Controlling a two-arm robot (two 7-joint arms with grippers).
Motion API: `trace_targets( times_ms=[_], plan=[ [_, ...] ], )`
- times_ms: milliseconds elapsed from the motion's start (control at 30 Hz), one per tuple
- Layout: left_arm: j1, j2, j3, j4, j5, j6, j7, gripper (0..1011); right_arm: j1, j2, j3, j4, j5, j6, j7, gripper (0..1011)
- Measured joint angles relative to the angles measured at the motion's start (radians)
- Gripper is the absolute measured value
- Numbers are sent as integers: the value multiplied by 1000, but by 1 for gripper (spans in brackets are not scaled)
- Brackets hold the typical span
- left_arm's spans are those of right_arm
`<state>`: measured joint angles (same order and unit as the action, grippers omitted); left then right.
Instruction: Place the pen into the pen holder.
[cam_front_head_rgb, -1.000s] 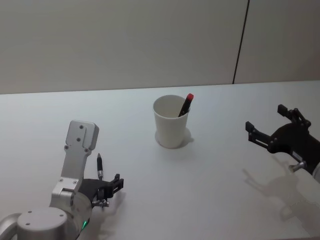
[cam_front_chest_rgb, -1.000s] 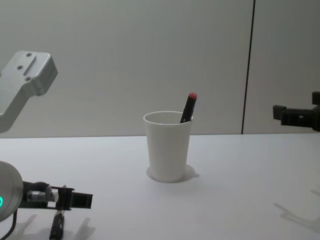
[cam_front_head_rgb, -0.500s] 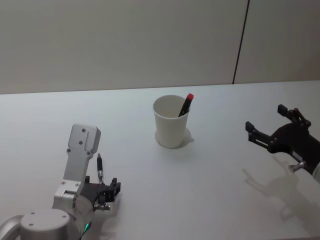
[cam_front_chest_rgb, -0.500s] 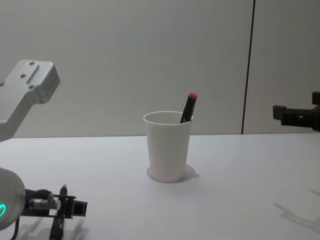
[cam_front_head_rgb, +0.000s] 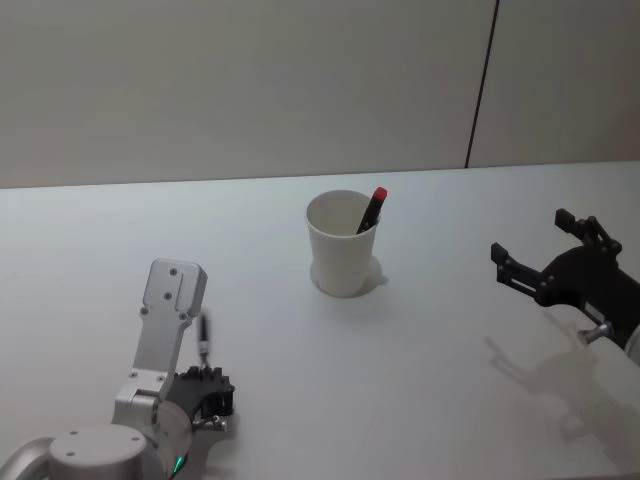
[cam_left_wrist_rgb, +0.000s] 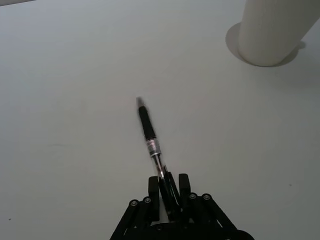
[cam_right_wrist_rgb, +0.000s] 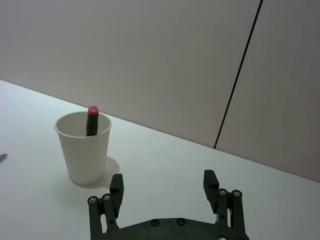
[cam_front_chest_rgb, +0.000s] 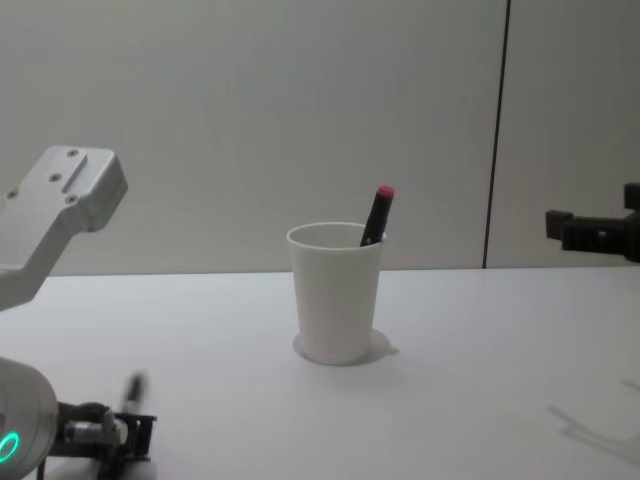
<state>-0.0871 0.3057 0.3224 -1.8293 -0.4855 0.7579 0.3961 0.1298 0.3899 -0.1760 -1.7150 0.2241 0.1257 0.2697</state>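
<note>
Two arms at the white worktop (cam_front_head_rgb: 440, 400) | right gripper (cam_right_wrist_rgb: 165, 182) idle on the right, fingers apart, empty | pen holder (cam_front_head_rgb: 343, 255) mid-worktop, red-capped pen (cam_front_head_rgb: 372, 208) already inside | left gripper (cam_left_wrist_rgb: 169, 187) low at near left, fingers closing on the black pen (cam_left_wrist_rgb: 149, 135) at one end | looks like the pick-up; next calls for a lift and carry above the rim, tip down | pen blurred, so can't tell whether it's clear of the worktop.

Black pen (cam_left_wrist_rgb: 150, 140) between left gripper's fingers; white pen holder (cam_front_head_rgb: 342, 250) upright mid-table.

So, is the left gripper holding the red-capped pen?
No, the left gripper is closing on a black pen; the red-capped pen stands in the paper cup.
</note>
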Motion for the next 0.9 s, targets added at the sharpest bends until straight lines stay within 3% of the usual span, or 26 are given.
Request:
trace_targets(
  times_ms=[200, 900],
  plan=[
    [5, -7, -4, 4, 6, -2, -3, 175, 0, 0, 0, 0, 0, 0, 0, 1001],
    [19, -15, -18, 12, 44, -42, -31, 175, 0, 0, 0, 0, 0, 0, 0, 1001]
  ],
)
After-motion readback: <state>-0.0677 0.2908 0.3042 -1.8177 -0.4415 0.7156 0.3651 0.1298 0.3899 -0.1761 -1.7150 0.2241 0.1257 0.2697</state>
